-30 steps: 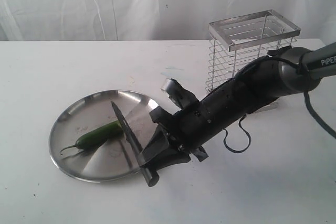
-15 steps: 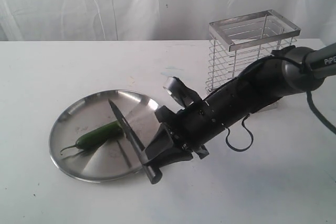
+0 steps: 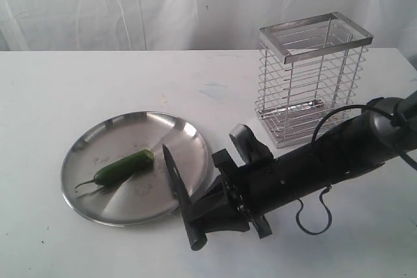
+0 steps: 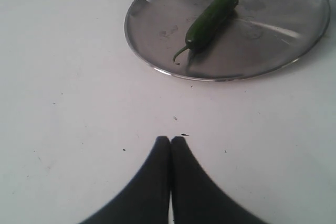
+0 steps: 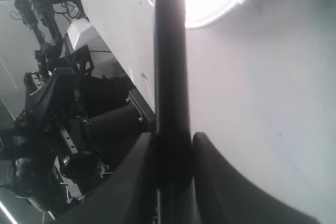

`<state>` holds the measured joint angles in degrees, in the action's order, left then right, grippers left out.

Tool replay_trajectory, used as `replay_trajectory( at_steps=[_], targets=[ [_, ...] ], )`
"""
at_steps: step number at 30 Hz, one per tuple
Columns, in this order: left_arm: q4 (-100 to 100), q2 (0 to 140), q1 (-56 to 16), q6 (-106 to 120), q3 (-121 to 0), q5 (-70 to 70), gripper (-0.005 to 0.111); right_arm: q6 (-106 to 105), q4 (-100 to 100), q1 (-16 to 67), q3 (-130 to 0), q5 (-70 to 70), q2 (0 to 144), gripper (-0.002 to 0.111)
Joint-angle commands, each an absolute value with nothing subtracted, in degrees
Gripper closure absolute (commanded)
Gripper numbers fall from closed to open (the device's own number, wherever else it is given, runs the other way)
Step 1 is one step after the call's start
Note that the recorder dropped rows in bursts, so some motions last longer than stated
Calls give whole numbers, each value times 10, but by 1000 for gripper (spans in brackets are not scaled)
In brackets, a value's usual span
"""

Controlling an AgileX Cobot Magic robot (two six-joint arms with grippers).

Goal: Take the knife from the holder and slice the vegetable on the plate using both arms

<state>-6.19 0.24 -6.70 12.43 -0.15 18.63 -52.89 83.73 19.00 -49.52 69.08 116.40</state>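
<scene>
**Knife in the right gripper at the plate's edge, chili just off its tip**

The right gripper (image 3: 207, 218) is clamped on the black handle of the knife (image 3: 177, 187). In the right wrist view its two fingers press the handle from both sides. Seen from the exterior camera, the knife lies at about 4 o'clock on the plate (image 3: 107, 133). Its handle end sticks out past the rim toward 5 o'clock and its point aims toward 11 o'clock. The blade crosses over the rim, but whether it rests on the metal cannot be told.

The chili (image 3: 124, 167) lies on the plate, across the middle. Its thin stem curls toward 8 o'clock and its blunt end points toward 2 o'clock. That blunt end sits just beside the knife's tip, with a small gap between them.

The right arm (image 3: 326, 161) stretches low over the desk (image 3: 58, 83) from 3 o'clock, with a cable (image 3: 311, 216) looping beneath it. The holder (image 3: 313, 79) stands upright on the desk at about 2 o'clock from the plate, well apart from it and behind the arm.

The left gripper (image 4: 170, 141) is closed on nothing, its fingertips pressed together. It hangs over bare desk near the plate, on the side where the chili's stem points.
</scene>
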Motion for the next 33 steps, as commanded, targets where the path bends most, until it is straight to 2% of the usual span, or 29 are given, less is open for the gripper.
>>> replay_trajectory(
  at_steps=[1, 20, 33],
  targets=[
    [-58, 0, -69, 125, 0, 196, 107, -551, 876, 190, -499, 700, 1162, 108],
    [-58, 0, -69, 125, 0, 196, 107, -552, 919, 190, -502, 700, 1215, 108],
    [-58, 0, -69, 125, 0, 196, 107, -548, 917, 190, -502, 645, 1215, 108]
  ],
)
